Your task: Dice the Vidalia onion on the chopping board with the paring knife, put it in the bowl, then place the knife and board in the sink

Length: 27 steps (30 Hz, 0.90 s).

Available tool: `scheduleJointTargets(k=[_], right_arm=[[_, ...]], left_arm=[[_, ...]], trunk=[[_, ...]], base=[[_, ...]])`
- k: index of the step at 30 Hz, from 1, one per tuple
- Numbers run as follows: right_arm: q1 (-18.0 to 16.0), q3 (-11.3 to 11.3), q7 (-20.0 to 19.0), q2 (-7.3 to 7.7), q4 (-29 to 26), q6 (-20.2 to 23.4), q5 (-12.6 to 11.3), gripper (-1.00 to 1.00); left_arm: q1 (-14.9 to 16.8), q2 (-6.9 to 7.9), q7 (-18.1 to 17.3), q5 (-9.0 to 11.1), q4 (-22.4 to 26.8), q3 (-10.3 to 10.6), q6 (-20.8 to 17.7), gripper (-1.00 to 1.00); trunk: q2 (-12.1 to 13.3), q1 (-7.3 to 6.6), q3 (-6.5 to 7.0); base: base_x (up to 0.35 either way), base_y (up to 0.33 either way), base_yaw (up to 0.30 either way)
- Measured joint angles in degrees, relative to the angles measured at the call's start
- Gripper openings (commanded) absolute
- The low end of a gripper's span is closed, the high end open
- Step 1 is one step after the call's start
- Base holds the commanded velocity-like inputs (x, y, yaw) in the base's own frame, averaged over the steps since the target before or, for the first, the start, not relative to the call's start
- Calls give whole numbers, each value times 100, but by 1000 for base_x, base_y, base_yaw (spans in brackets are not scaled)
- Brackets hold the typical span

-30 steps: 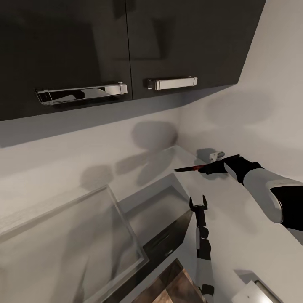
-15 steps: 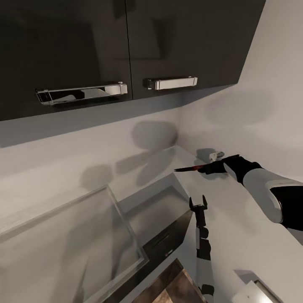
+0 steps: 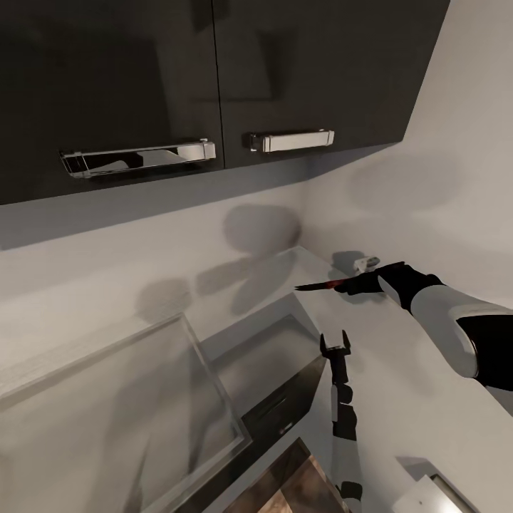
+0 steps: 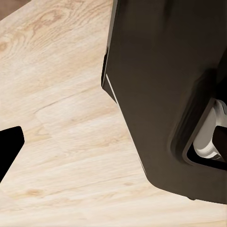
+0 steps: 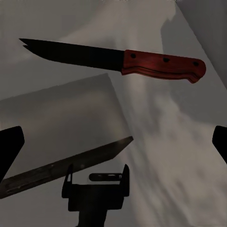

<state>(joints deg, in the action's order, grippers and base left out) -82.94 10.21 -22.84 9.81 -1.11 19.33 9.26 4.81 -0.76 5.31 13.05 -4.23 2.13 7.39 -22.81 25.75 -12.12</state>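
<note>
Nearest, head view: a corner of dark brown wood at the lower edge, probably the chopping board (image 3: 285, 484).

Left tool (image 3: 335, 345) stands upright just beside the sink (image 3: 263, 356), fingers parted and nothing between them.

Beyond it the right tool (image 3: 363, 283) reaches in over the grey surface (image 3: 399, 370). The paring knife (image 3: 324, 286) lies level just ahead of it, blade pointing away from the arm, near the sink's far corner.

Right wrist view: the two fingertips (image 5: 9, 151) sit at opposite edges, spread wide. The knife (image 5: 118, 60) lies beyond them, red handle and dark blade both fully exposed, yet the right tool still holds the knife. I cannot tell whether the knife touches the surface or hangs above it.

Handling, as a judgement:
- The knife is light, rigid and thin.
- The blade is smooth and would slip or twist under a pinch.
- Best hold is across the riveted handle at its middle, fingers closing on the flat sides.

View differences:
- The right wrist view gives the handle contour, the rivets, the sink wall (image 5: 61, 118) and the left tool (image 5: 97, 187) from behind.
- The head view gives the layout and, farthest off, the dark wall cabinets (image 3: 214, 71).
- The left wrist view shows pale wood grain and a dark panel.
</note>
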Motion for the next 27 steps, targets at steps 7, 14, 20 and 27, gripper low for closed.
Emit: scheduleJointTargets(k=[7,14,20,27], right_arm=[[0,0,0,0,-5,-1,0,100],[0,0,13,-7,-8,14,-1,100],[0,1,18,-9,-8,24,-1,100],[0,1,16,-9,-8,25,-1,100]], left_arm=[[0,0,0,0,0,0,0,100],[0,0,0,0,0,0,0,100],[0,-2,0,0,0,0,0,100],[0,0,0,0,0,0,0,100]], trunk=[[0,0,0],[0,0,0],[0,0,-23],[0,0,-84]], base=[[0,0,0],[0,0,0],[0,0,0],[0,0,0]])
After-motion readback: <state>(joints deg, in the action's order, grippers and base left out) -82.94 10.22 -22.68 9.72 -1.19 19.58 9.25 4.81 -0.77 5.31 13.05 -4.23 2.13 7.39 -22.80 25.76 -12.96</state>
